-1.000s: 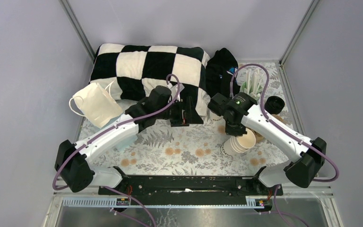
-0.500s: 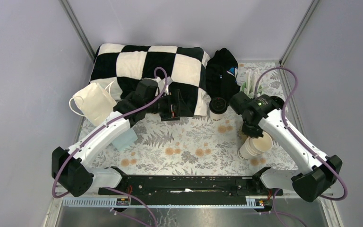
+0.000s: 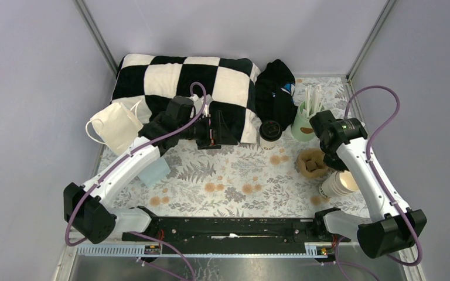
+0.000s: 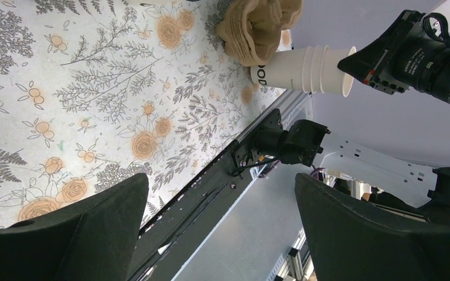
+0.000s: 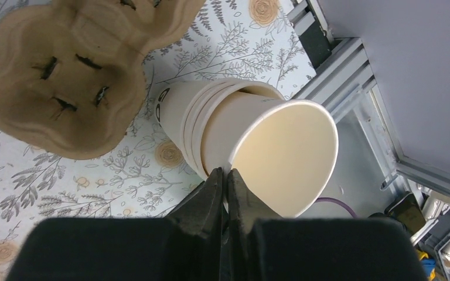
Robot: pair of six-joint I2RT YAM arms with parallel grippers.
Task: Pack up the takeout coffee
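Observation:
One takeout coffee [image 3: 270, 133], a white cup with a black lid, stands upright at the back of the table, beside the blanket. My right gripper [image 5: 227, 174] is shut on the rim of the innermost cup of a stack of lidless white paper cups [image 5: 252, 140]. The stack [image 3: 340, 183] hangs tilted near the table's right edge, just right of the brown cup carrier [image 3: 312, 163]. My left gripper [image 3: 218, 130] is open and holds nothing, left of the coffee by the blanket's edge. In the left wrist view its fingers [image 4: 82, 234] frame the table's front rail.
A mint-green cup of white sticks [image 3: 303, 120] stands right of the coffee. A black-and-white checked blanket [image 3: 187, 88] and a black cloth [image 3: 275, 88] fill the back. A white paper bag [image 3: 114, 129] and a pale blue pad [image 3: 155, 171] lie at the left.
My right arm has swung right with the cup stack, from the middle to the right edge, uncovering the coffee and the carrier. The left gripper drew slightly left, then held still.

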